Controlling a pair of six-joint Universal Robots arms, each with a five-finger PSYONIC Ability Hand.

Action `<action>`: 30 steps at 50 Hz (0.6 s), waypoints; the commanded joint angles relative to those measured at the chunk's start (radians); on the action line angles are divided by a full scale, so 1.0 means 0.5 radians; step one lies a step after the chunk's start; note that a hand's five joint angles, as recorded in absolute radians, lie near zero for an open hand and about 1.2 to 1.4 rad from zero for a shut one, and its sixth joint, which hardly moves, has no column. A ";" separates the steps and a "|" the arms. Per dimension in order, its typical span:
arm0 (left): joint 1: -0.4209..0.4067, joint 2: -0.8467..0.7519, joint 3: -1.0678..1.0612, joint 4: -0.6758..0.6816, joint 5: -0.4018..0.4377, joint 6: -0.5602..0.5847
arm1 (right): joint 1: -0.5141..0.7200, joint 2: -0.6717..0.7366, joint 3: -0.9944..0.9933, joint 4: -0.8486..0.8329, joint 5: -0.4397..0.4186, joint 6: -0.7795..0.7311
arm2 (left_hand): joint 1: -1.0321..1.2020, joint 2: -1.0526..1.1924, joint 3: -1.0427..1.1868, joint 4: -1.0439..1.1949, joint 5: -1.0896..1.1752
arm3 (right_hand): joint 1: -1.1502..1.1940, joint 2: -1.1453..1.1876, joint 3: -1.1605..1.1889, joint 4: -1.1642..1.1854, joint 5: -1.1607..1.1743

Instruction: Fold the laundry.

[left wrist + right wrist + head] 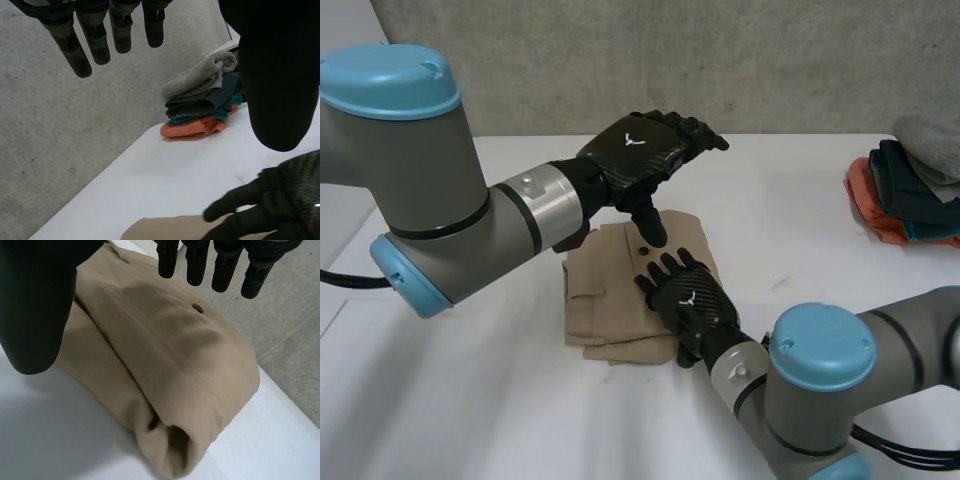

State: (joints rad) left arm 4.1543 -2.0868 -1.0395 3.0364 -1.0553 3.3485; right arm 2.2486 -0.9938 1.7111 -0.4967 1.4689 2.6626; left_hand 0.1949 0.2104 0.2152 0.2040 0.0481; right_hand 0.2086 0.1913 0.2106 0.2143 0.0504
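Tan laundry lies folded in a bundle in the middle of the white desk, and the right hand is over its near right corner. The right hand's fingers are straight and spread apart, and they hold nothing. They are right above the cloth, but it is hard to tell if they touch it. A small brown button sits on top of the bundle just past the fingertips. The left hand hangs higher up, over the far edge of the bundle. Its fingers are straight too and hold nothing, and its thumb points down at the cloth. At the right side of the desk, well apart from the bundle, is a pile of folded clothes in orange, green-blue, dark and grey.

The fold looks almost done, so the danger now is messing it up. If the right hand slides away while pressing down, it could drag the top layer and pull the fold open. The rolled edge near the right hand looks puffy, so it may spring up once nothing holds it. The 2 hands are close together, so they could bump if both move at once. If the bundle has to go to the pile, a grab on only 1 layer could let the rest drop and unfold.
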 commanded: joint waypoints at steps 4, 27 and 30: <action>-0.013 -0.023 -0.019 0.008 -0.022 -0.003 | 0.000 0.312 -0.290 -0.243 0.100 -0.024 | 0.008 -0.023 -0.033 -0.010 -0.048 | -0.068 -0.033 -0.072 -0.080 -0.101; 0.015 0.019 0.011 0.014 -0.022 -0.003 | -0.039 0.267 -0.734 -0.264 0.072 -0.005 | 0.014 -0.017 -0.027 -0.004 -0.042 | 2.375 2.410 2.371 2.364 2.343; 0.045 0.071 0.023 0.020 -0.025 -0.003 | -0.116 0.254 -0.851 -0.264 0.084 -0.005 | 0.014 -0.017 -0.027 -0.004 -0.042 | 2.375 2.410 2.371 2.364 2.343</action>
State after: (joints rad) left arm 4.1596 -2.0811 -1.0374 3.0416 -1.0661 3.3470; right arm 2.2340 -0.8531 1.3764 -0.6281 1.5050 2.6580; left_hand 0.1949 0.2104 0.2152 0.2041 0.0482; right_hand 1.0484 1.1721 1.1674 1.1961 0.9413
